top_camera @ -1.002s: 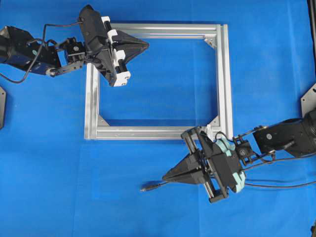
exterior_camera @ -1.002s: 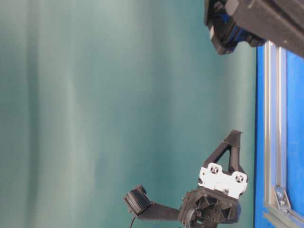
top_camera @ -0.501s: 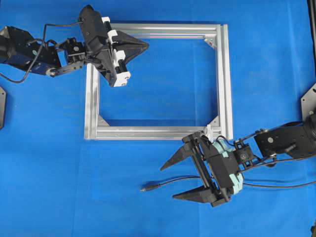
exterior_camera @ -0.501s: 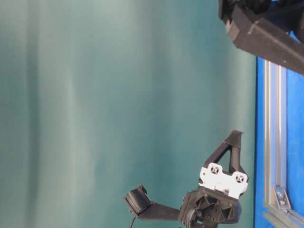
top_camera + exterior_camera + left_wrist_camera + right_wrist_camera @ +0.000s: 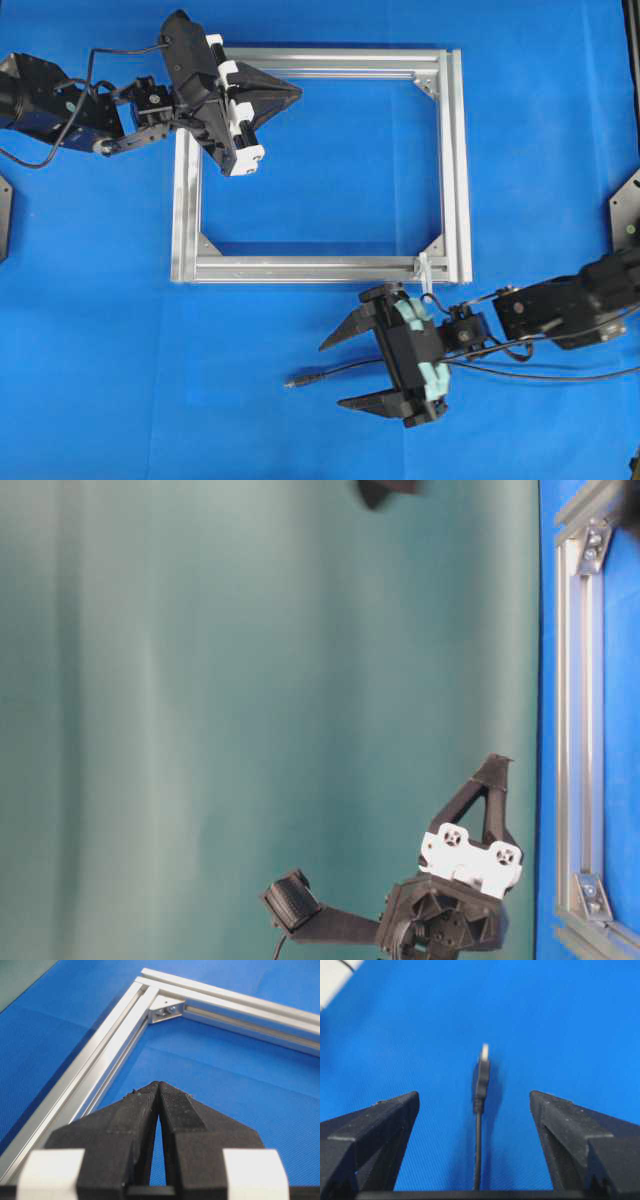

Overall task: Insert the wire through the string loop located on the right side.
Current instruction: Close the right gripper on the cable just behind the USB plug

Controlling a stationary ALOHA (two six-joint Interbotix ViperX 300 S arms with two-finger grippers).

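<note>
Black wire point(image 5: 330, 374) between open right hand point(image 5: 331, 373) fingers, unlabelled.

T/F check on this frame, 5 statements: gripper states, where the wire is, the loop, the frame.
1. The right gripper is open, one finger on each side of the wire. True.
2. The left gripper is clamped on the wire's plug. False: it is shut on nothing, above the aluminium frame near the far left corner in the overhead view.
3. The wire's plug tip has gone through the string loop. False: the tip lies on the blue mat, outside the frame and away from the loop.
4. The string loop sits at the frame's near right corner in the overhead view. True.
5. The right gripper is inside the frame. False: it is outside, below the near rail.
</note>
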